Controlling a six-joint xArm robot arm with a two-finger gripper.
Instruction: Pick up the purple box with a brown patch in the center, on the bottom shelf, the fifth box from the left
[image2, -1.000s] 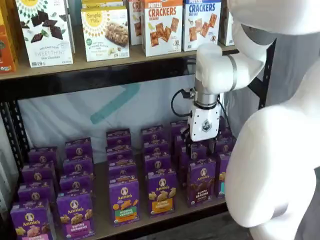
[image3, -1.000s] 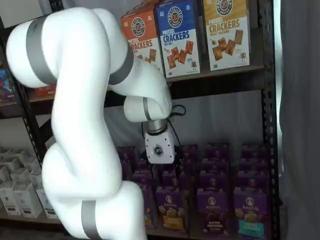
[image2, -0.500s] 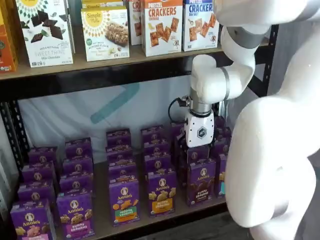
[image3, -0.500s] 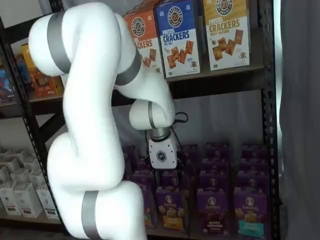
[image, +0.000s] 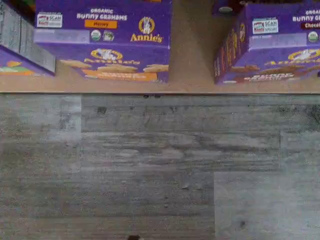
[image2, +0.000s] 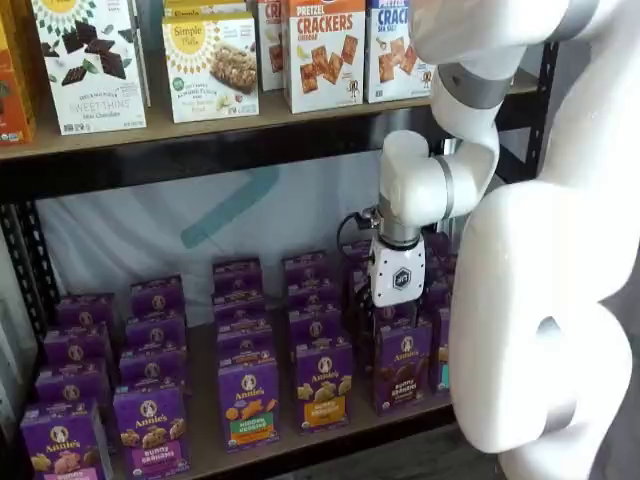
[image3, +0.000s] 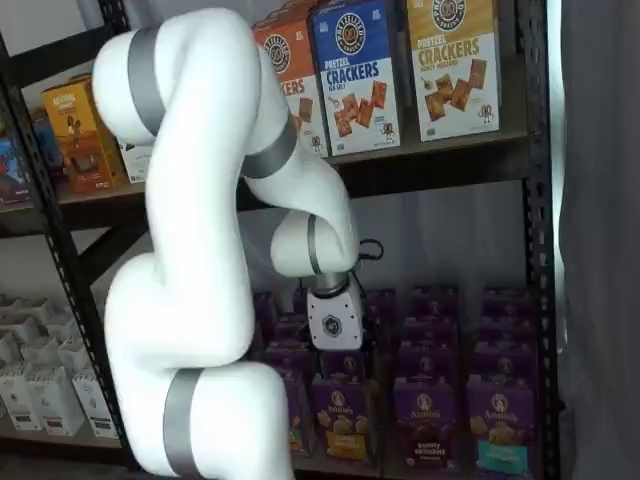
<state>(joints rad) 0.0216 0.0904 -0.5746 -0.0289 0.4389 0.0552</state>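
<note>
— Where's your target?
— The purple box (image2: 403, 365) stands at the front edge of the bottom shelf (image2: 205, 440), lower right of centre in a shelf view. The gripper (image2: 388, 310) hangs higher, out in front of it and a little to its left, jaws spread wide, nothing seen held.
— How will it handle?
— Probably light, thin card that dents. Take it across the narrow sides near the top, and squeeze gently.
</note>
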